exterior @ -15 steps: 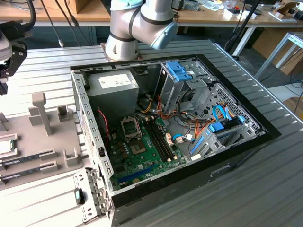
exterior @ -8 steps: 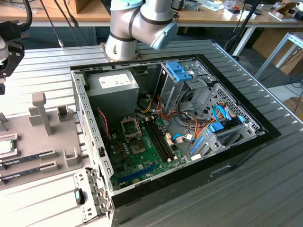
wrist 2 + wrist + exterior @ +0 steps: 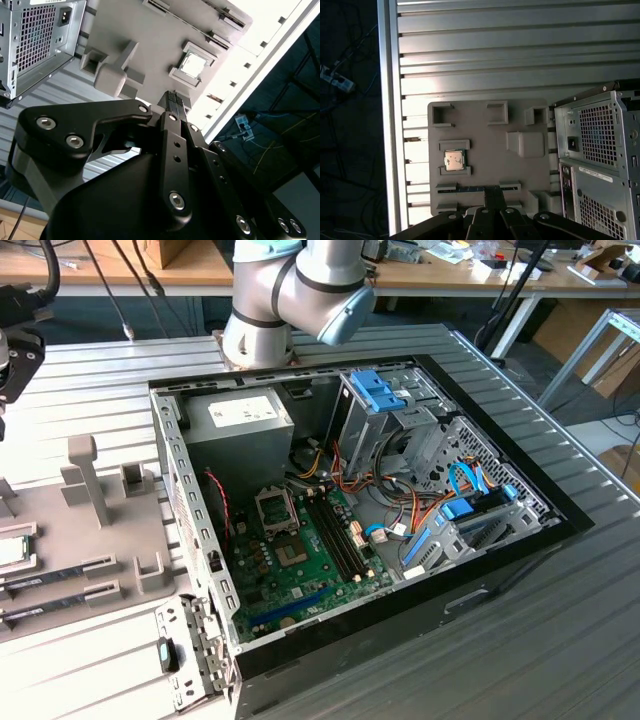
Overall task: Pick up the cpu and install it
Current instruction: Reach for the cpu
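The cpu (image 3: pixel 454 160) is a small square chip with a silver top, lying flat in a framed pocket of the grey fixture tray (image 3: pixel 485 135). It also shows in the second wrist view (image 3: pixel 193 64) and at the exterior view's left edge (image 3: pixel 12 551). My gripper (image 3: pixel 174 98) hangs well above the tray, beside the cpu's pocket and not touching it. Its two black fingers are pressed together with nothing between them, as the first wrist view's gripper (image 3: pixel 493 192) also shows. The motherboard's open socket frame (image 3: pixel 277 509) sits inside the open computer case (image 3: pixel 500 560).
Memory sticks (image 3: pixel 60 578) lie in slots on the tray near the cpu. Upright grey blocks (image 3: pixel 88 480) rise from the tray. The arm's base (image 3: pixel 262 335) stands behind the case. The ribbed metal table (image 3: pixel 90 370) ends in an edge rail (image 3: pixel 387 125) past the tray.
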Available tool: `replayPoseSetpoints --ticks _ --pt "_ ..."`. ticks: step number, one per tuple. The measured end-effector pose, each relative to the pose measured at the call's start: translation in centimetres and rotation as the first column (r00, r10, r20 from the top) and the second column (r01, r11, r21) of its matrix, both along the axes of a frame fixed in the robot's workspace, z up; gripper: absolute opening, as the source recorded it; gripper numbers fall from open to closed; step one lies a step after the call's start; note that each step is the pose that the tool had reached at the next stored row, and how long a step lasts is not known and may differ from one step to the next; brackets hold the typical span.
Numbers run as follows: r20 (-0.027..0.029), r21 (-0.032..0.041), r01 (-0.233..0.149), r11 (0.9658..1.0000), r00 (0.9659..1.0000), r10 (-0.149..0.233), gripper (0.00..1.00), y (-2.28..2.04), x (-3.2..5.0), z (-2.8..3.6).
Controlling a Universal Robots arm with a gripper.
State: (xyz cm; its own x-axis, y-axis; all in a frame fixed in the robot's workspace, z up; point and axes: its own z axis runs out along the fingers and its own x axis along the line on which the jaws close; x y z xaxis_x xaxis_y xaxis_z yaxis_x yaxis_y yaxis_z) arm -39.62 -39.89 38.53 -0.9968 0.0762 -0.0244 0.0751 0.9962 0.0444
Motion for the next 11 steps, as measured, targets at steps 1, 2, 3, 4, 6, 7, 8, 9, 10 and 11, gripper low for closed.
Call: replayPoseSetpoints --ticks 1,2,3,4,6,7,8,9,10,11 --pt "0.0 0.0 0.0 1.0 1.0 0.0 0.11 0.0 -0.04 0.0" --pt "0.0 -0.0001 0.0 1.0 1.0 0.0 0.11 0.0 -0.14 -0.01" --pt "0.0 0.0 0.0 1.0 1.0 0.0 0.11 0.0 -0.26 -0.02" --pt "0.0 -0.0001 0.0 1.0 1.0 0.0 0.11 0.0 -0.37 -0.02" --pt "0.0 0.0 0.0 1.0 1.0 0.0 0.11 0.0 -0.56 -0.03" --pt "0.0 -0.0001 0.0 1.0 1.0 0.0 0.11 0.0 -0.63 -0.03" --pt "0.0001 0.0 0.0 1.0 1.0 0.0 0.11 -0.01 -0.66 -0.04" --pt "-0.0001 -0.0001 0.0 1.0 1.0 0.0 0.11 0.0 -0.66 -0.05" --pt "-0.0001 -0.0001 0.0 1.0 1.0 0.0 0.11 0.0 -0.67 -0.07" --pt "0.0001 0.0 0.0 1.0 1.0 0.0 0.11 0.0 -0.67 -0.1"
